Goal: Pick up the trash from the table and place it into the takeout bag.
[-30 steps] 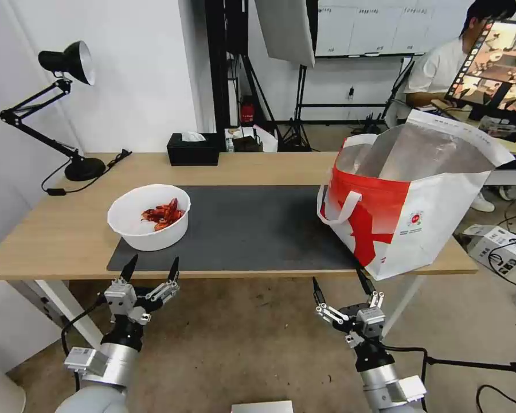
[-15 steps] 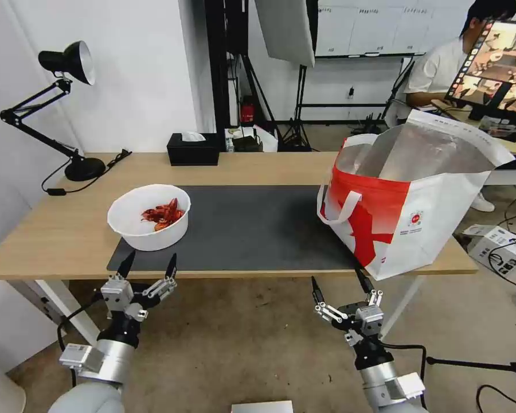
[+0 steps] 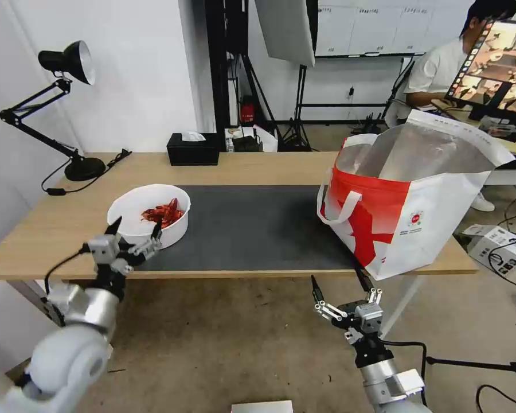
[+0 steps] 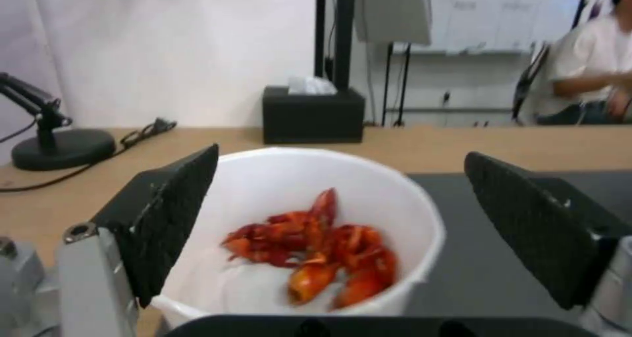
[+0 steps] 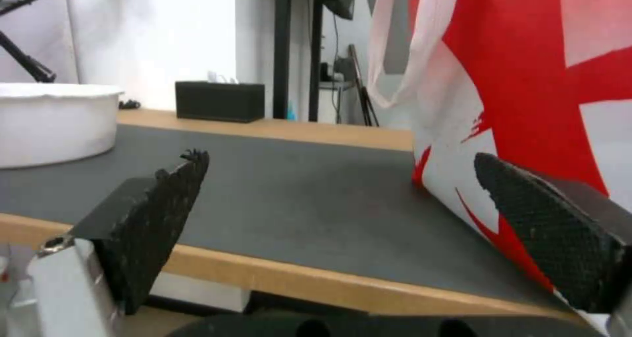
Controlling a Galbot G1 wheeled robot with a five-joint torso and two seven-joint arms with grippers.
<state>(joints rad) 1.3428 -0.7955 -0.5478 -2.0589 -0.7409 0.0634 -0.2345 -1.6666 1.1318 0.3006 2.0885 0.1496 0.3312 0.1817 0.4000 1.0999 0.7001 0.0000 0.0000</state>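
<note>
On the near left of the surface (image 3: 57, 229) your left gripper (image 3: 133, 230) hangs at the near rim of the bowl (image 3: 149, 215), fingers spread wide and holding nothing. From the left wrist camera the bowl (image 4: 299, 233) sits between the two black pads (image 4: 168, 218), a little toward one side, with the red shells (image 4: 316, 248) heaped in the bottom.

Centre the gripper before you close. A round bowl this wide looks too big to span — go for the rim instead, one finger inside the wall and one outside. Pick the near edge, where the inside finger will not dig into the shells. Come down gently; the wall looks thin and may flex or slip if you squeeze hard or catch it at an angle.

Once you have it, lift straight and keep it level, because the shells are loose and would likely spill with a tilt. The bag (image 3: 407, 201) stands well apart at the right end of the surface, mouth open and foil lining showing, so carry the bowl high enough to clear its top edge and handles.

Your right gripper (image 3: 337, 287) waits just off the near edge of the surface in front of the bag, also spread open and empty — leave it there unless the bag needs steadying.
</note>
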